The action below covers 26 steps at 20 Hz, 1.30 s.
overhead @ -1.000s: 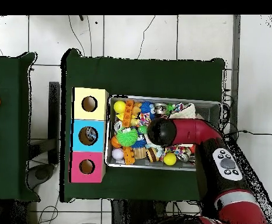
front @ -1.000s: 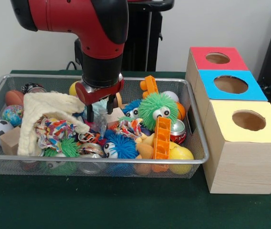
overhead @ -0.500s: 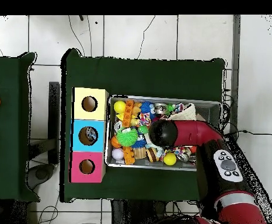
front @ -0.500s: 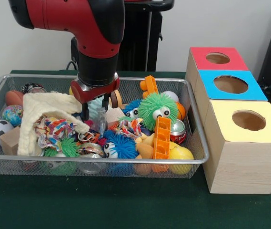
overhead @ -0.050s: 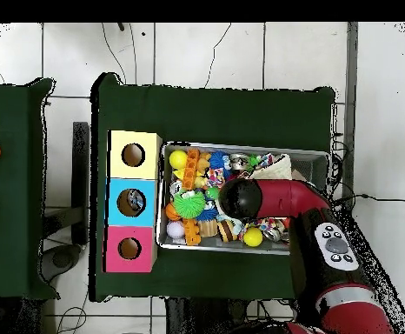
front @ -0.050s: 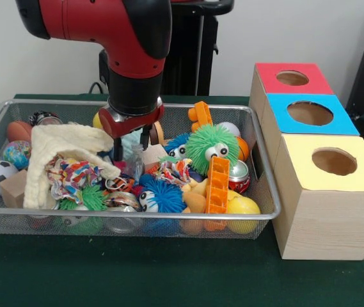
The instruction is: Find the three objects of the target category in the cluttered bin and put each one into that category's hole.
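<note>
We see the end effector (front @ -0.050s: 130, 144) lowered into the wire bin (front @ -0.050s: 268, 192), its two fingers spread apart and holding nothing, just beside the cream cloth (front @ -0.050s: 57, 144) and above the clutter of toys. The green fuzzy ball (front @ -0.050s: 210, 146) lies nearby. The three-hole wooden box (front @ -0.050s: 322, 204) stands beside the bin on the counter (front @ -0.050s: 169, 275).

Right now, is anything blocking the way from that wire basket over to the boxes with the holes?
Only the wire basket's own side wall, next to the boxes: anything taken out must be lifted over it. The red hole, blue hole and yellow hole are all uncovered on top. The hand is down among the toys.
</note>
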Tool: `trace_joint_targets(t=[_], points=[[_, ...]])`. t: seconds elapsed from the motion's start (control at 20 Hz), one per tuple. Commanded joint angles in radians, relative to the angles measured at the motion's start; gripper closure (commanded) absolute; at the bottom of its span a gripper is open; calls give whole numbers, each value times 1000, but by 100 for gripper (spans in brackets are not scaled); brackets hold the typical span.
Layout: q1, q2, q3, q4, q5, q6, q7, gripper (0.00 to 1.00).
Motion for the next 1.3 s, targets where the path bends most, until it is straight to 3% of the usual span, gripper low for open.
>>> trace_joint_targets(t=[0.05, 0.5, 0.55, 0.7, 1.15, 1.3], points=[[-6, 24, 38, 44, 42, -75, 180, 0], [-4, 26, 51, 47, 50, -115, 166, 0], [-2, 27, 49, 44, 48, -115, 162, 100], [-24, 35, 82, 54, 21, -157, 104, 100], [-26, 3, 83, 108, 55, -169, 141, 100], [-15, -56, 79, 141, 76, -123, 147, 100]])
